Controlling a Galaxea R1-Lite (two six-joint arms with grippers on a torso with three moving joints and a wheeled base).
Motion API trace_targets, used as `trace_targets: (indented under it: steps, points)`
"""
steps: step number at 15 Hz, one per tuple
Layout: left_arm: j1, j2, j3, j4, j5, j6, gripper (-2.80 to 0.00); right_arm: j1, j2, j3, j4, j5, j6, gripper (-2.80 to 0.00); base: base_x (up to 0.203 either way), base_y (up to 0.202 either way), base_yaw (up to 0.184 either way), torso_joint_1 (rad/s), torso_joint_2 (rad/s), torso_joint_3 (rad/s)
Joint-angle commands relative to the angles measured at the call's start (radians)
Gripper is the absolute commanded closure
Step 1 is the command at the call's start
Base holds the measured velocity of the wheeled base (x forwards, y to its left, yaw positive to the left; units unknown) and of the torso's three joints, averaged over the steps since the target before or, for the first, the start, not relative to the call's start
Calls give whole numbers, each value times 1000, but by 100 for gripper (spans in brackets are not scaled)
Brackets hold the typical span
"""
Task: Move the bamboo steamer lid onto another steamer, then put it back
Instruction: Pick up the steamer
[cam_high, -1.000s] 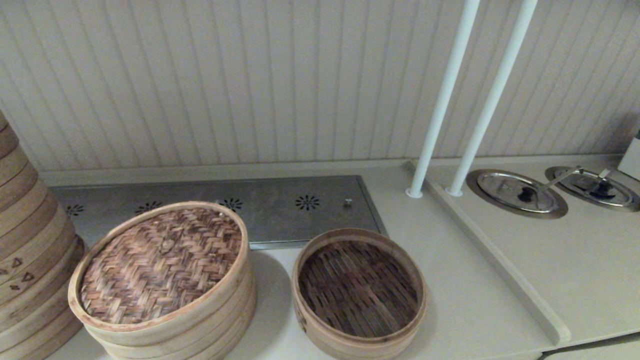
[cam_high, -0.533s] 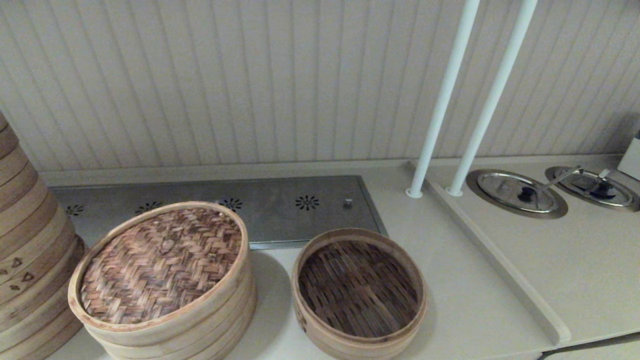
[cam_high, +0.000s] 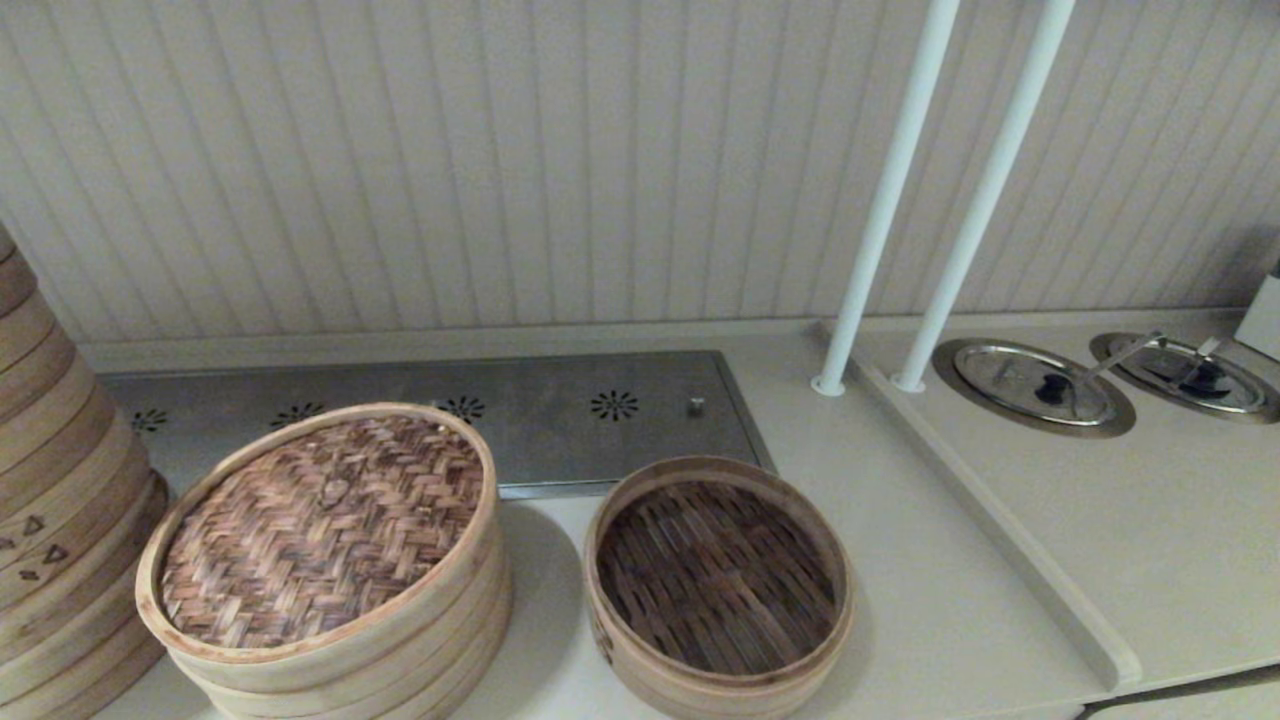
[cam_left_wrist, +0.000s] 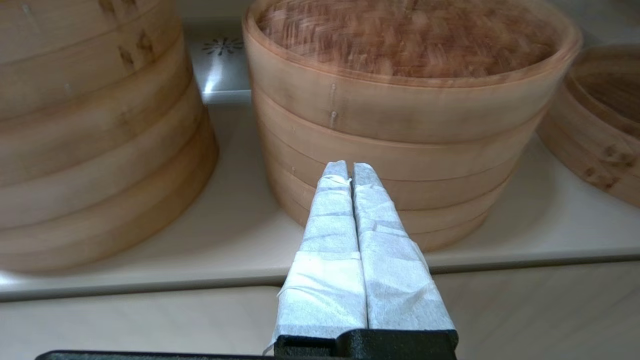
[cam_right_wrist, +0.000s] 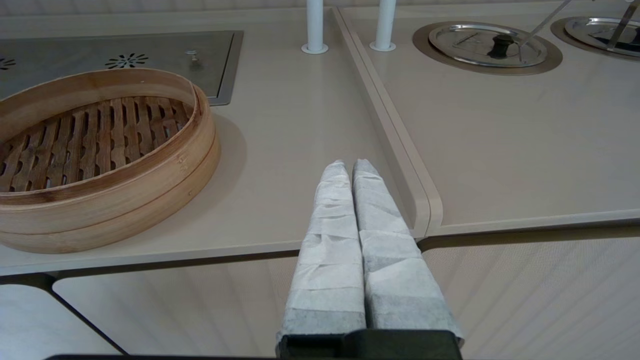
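Observation:
The bamboo steamer lid (cam_high: 325, 525), with its reddish herringbone weave and pale rim, lies on top of the several-ring steamer (cam_high: 400, 650) at the front left; the left wrist view shows the lid (cam_left_wrist: 410, 40) from the side. Right of it stands the low single-tier steamer (cam_high: 718, 580) with its dark slatted floor, also seen as a low steamer (cam_right_wrist: 95, 155) in the right wrist view. My left gripper (cam_left_wrist: 350, 167) is shut and empty, low before the counter edge, facing the ringed steamer's wall. My right gripper (cam_right_wrist: 349, 166) is shut and empty, right of the low steamer. Neither arm shows in the head view.
A tall bamboo stack with triangle marks (cam_high: 50, 480) stands at the far left. Behind the steamers lies a steel vent panel (cam_high: 560, 400). Two white poles (cam_high: 880, 210) rise at the back right, beside a raised counter section (cam_high: 1150, 520) with two round metal lids (cam_high: 1035, 385).

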Motion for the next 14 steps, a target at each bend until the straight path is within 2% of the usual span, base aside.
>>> trace_targets:
  steps: [1, 6, 10, 14]
  points:
    - [0, 41, -137, 35, -6, 1, 0, 0, 1, 3, 0, 0, 0, 0, 0, 0, 0, 0, 0, 0]
    - [-11, 400, -409, 71, -16, 2, 0, 0, 1, 3, 0, 0, 0, 0, 0, 0, 0, 0, 0, 0]
    - [-52, 747, -611, 134, -80, 8, 0, 0, 1, 3, 0, 0, 0, 0, 0, 0, 0, 0, 0, 0]
    - [-101, 1043, -737, 156, -128, 12, 0, 0, 1, 3, 0, 0, -1, 0, 0, 0, 0, 0, 0, 0]
